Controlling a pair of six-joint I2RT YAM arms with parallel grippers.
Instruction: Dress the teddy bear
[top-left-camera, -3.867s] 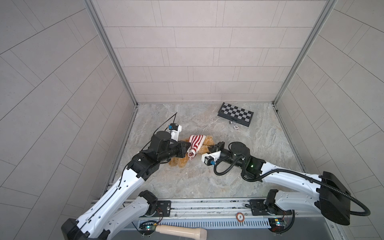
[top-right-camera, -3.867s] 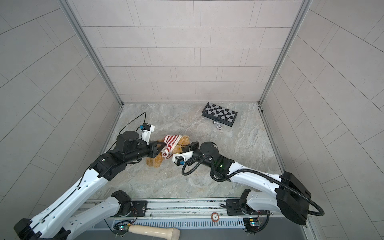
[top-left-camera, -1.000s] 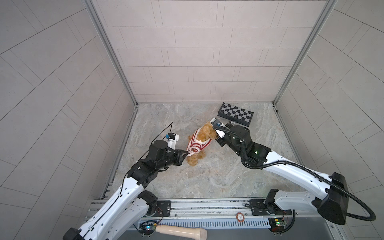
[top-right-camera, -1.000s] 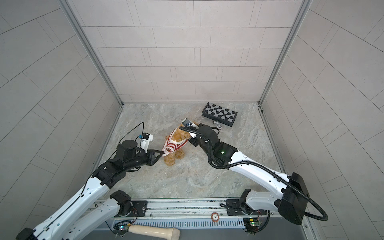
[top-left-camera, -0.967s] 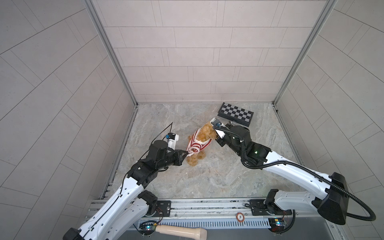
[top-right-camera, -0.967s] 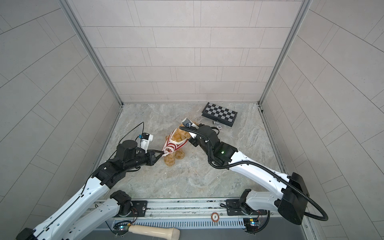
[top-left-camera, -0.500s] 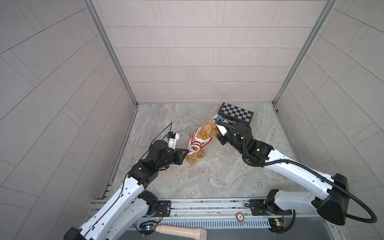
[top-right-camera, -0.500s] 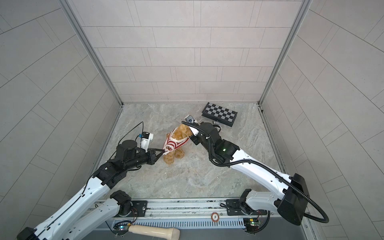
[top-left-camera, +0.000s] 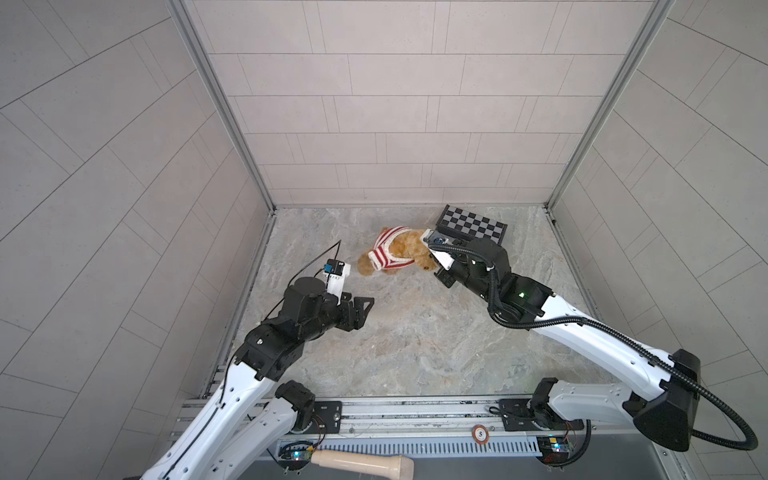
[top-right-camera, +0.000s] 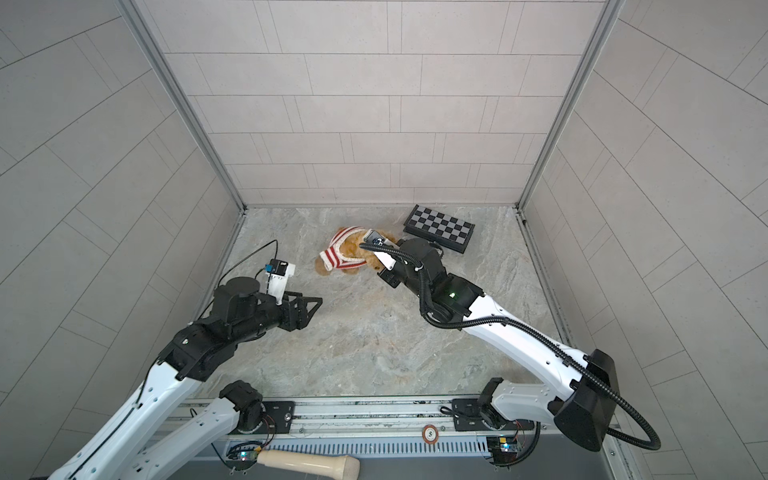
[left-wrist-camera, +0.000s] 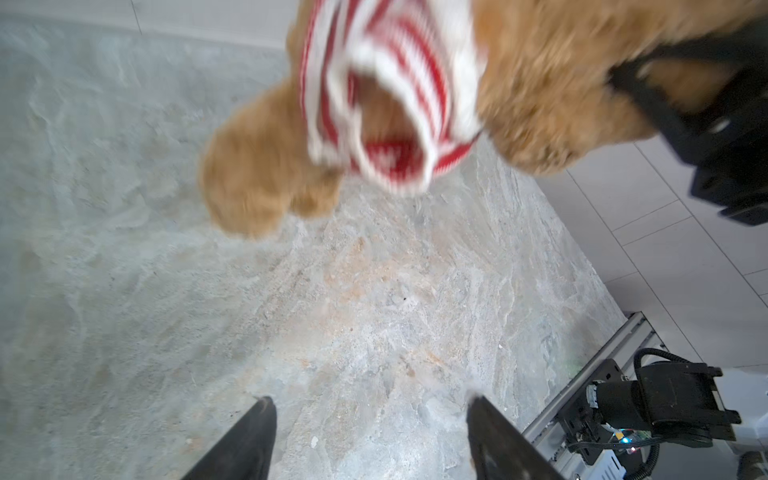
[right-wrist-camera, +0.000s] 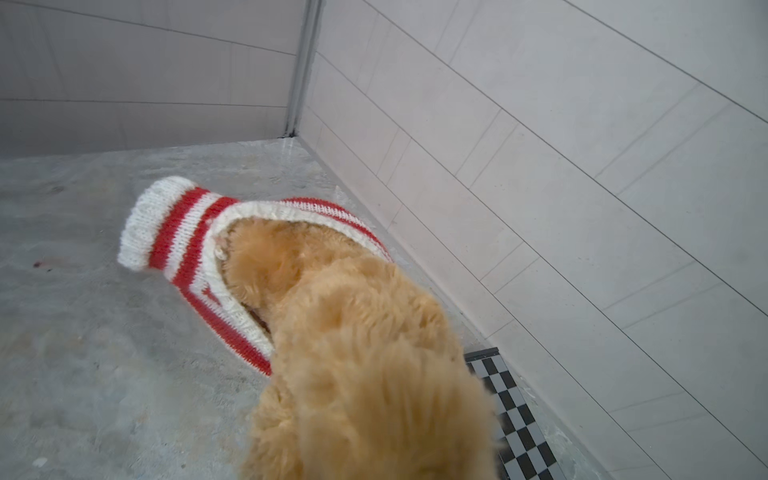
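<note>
Black jaws of the left gripper (top-left-camera: 362, 308) stand wide apart and empty at nine o'clock on the stone table (top-left-camera: 415, 353), aimed at the teddy bear (top-left-camera: 409, 248), which seems lifted off the surface at twelve o'clock. A striped sweater (top-left-camera: 388, 257) wraps its middle, with fur showing at both ends. One sleeve (right-wrist-camera: 166, 224) looks empty, so the arms and hem seem left to do. At one o'clock the right gripper (top-left-camera: 433, 258) is clamped on the bear. Just behind, a checkerboard (top-left-camera: 473, 226) crowds the back wall (top-left-camera: 415, 183). Open room lies toward six o'clock.
</note>
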